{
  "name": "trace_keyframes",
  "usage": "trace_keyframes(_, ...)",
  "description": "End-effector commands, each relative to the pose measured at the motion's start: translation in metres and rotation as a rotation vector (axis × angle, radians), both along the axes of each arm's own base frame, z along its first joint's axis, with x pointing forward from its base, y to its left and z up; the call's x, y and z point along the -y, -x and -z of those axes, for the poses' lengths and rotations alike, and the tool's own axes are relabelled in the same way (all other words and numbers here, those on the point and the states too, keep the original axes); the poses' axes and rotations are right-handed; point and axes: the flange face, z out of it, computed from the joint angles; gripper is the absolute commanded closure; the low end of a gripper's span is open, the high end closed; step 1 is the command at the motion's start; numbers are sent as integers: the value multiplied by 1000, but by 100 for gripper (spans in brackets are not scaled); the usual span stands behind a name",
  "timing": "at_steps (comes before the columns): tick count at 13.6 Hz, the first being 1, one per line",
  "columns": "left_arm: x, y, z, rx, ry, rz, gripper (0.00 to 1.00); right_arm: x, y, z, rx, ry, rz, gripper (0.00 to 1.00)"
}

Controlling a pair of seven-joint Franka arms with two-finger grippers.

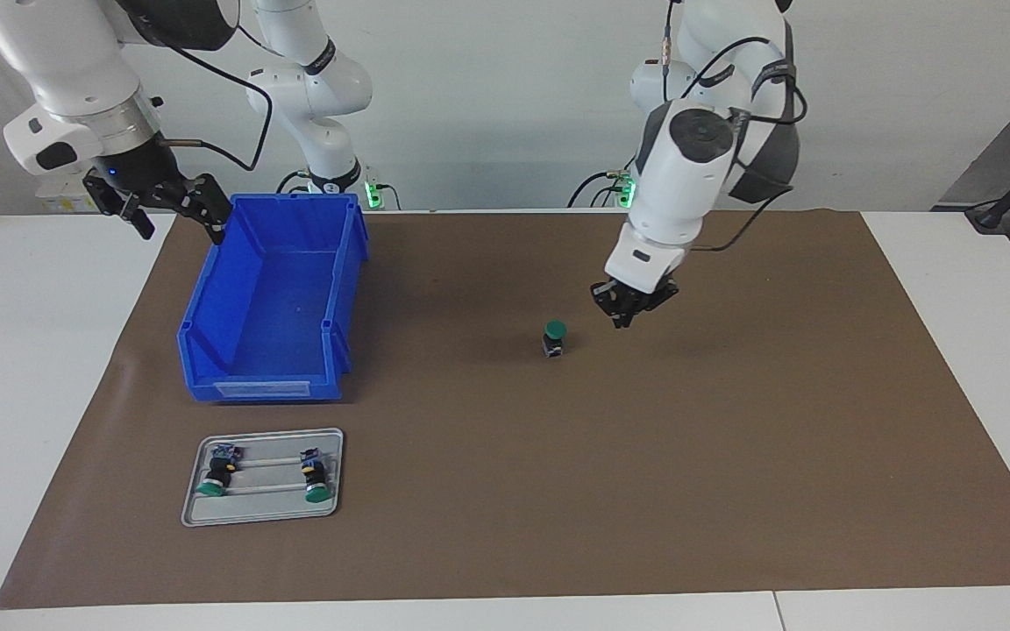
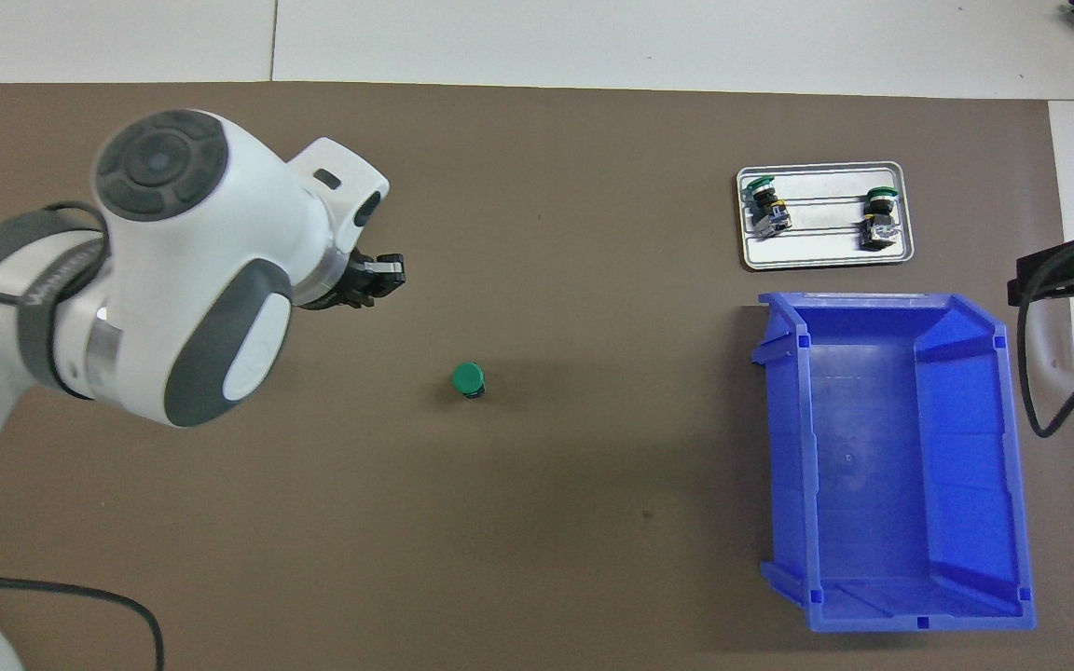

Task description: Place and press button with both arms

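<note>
One button [image 1: 555, 337] with a green cap stands upright on the brown mat near the table's middle; it also shows in the overhead view [image 2: 468, 378]. My left gripper [image 1: 632, 308] is raised well above the mat beside the button, toward the left arm's end, not touching it. Its fingers look shut and empty; it also shows in the overhead view [image 2: 380, 278]. My right gripper [image 1: 174, 210] is raised over the mat's edge beside the blue bin, open and empty, and shows in the overhead view [image 2: 1073, 275].
A blue bin [image 1: 264, 381], empty, stands at the right arm's end [image 2: 784, 447]. A grey tray [image 1: 264, 513], farther from the robots than the bin, holds two more buttons [image 1: 217, 473] [image 1: 315, 478] lying on their sides. A brown mat [image 1: 733, 491] covers the table.
</note>
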Motion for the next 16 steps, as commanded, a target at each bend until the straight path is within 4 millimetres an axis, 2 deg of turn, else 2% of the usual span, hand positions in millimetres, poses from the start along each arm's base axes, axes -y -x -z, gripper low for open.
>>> trace_keyframes(1, -81, -20, -27, -26, -12, 48, 84, -1, 6, -1, -5, -9, 3, 0)
trace_keyframes(4, -161, -20, -49, -26, -15, 68, 84, -1, 6, -1, -5, -9, 3, 0)
trace_keyframes(5, -182, -13, -59, -36, -51, 87, 83, -1, 6, -1, -7, -9, 3, 0)
trace_keyframes(6, -189, -2, -75, -33, -104, 121, 81, -1, 6, -1, -5, -9, 3, 0)
trace_keyframes(7, -193, 7, -88, -32, -128, 132, 78, -1, 6, 0, -11, -10, 0, 0)
trace_keyframes(8, -196, 13, -97, -31, -128, 128, 67, -3, 7, 0, -18, -10, -7, 0)
trace_keyframes(9, -195, 17, -108, -2, -128, 128, 32, -10, 8, 1, -31, -27, -43, 0)
trace_keyframes(10, -194, 19, -116, 24, -126, 131, 6, -13, 7, -1, -19, -45, -70, 0)
trace_keyframes(11, -193, 19, -117, 35, -120, 128, 0, -18, 4, -3, 6, -52, -76, 0)
trace_keyframes(12, -192, 19, -118, 40, -115, 130, 0, -33, 1, -5, 25, -60, -96, 0)
trace_keyframes(14, -188, 19, -118, 45, -80, 128, 0, -72, -5, -5, 63, -66, -99, 0)
trace_keyframes(15, -186, 19, -118, 49, -60, 123, 0, -92, -8, 1, 75, -69, -67, 0)
trace_keyframes(16, -187, 20, -115, 46, -57, 119, 0, -125, -8, 11, 96, -79, -62, 0)
